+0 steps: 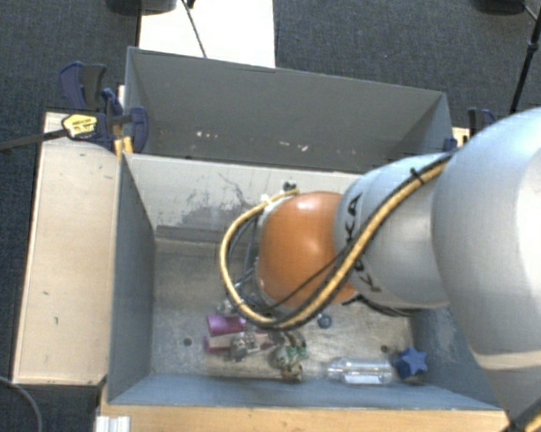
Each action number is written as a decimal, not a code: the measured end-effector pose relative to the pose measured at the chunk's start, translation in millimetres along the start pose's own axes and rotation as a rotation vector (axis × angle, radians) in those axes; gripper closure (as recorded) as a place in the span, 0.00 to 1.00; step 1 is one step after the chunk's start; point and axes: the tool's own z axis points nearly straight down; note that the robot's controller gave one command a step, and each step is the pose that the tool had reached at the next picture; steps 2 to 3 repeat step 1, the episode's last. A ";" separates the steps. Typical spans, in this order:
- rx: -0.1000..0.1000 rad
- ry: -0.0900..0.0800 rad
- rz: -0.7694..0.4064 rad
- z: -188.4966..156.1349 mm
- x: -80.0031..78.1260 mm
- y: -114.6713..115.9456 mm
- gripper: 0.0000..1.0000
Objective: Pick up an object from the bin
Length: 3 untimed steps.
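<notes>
My gripper (pixel 262 338) reaches down below the arm's orange cover to the bin floor, near the front wall and left of the middle. A purple block-like thing (pixel 222 324) lies just to its left, with a dark red piece (pixel 214 345) in front of that. A small tangled thing with green parts (pixel 289 356) lies just to its right. The parts of these things under the gripper are hidden.
A clear plastic bottle (pixel 360 371) lies along the front wall to the right, beside a blue star-shaped thing (pixel 412 363). A small dark ball (pixel 325 321) sits behind them. The arm and its cable loop cover the middle and right of the bin.
</notes>
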 end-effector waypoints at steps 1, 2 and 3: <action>0.004 0.007 -0.142 -128.0 25.0 -42.3 1.00; 0.004 0.007 -0.142 -128.0 25.0 -42.3 1.00; 0.004 0.007 -0.142 -128.0 25.0 -42.3 1.00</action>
